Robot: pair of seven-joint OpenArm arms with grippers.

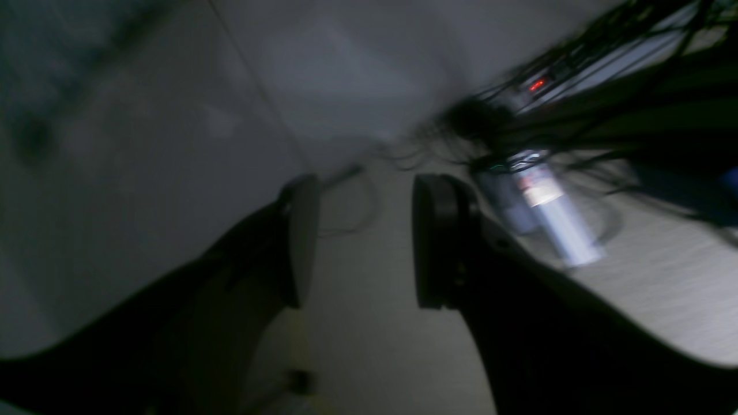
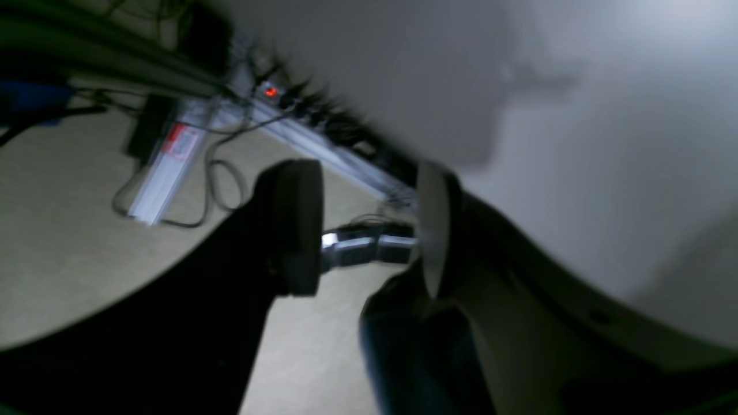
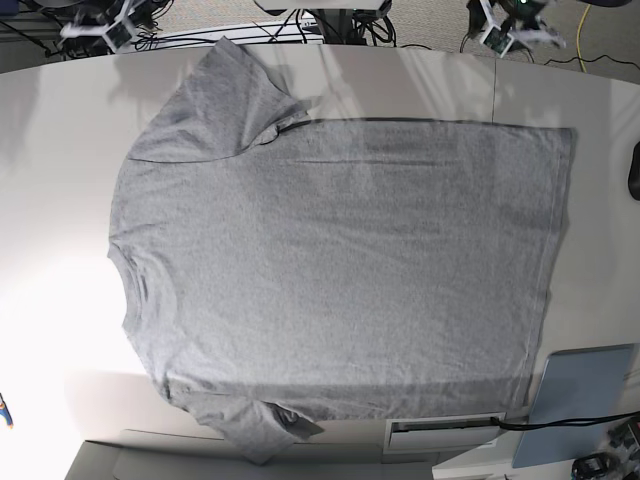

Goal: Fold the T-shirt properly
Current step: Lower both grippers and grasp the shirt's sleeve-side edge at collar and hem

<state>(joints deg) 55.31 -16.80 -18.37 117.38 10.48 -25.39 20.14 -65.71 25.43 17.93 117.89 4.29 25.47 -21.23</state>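
The T-shirt [image 3: 335, 270] lies spread flat on the white tabletop [image 3: 50, 150], plain side up, collar at the left and hem at the right. It looks soft, light and limp, so I judge corners, sleeves or hem the best holds. No writing shows. The left gripper [image 1: 360, 242] and right gripper [image 2: 369, 230] have their fingers spread, holding nothing.

The T-shirt [image 3: 330, 260] is lying flat across the middle of the tabletop [image 3: 50, 150], collar at 9 o'clock, hem at 3, sleeves at 11 and 7. A flat panel [image 3: 580, 400] is sitting at 4 o'clock.
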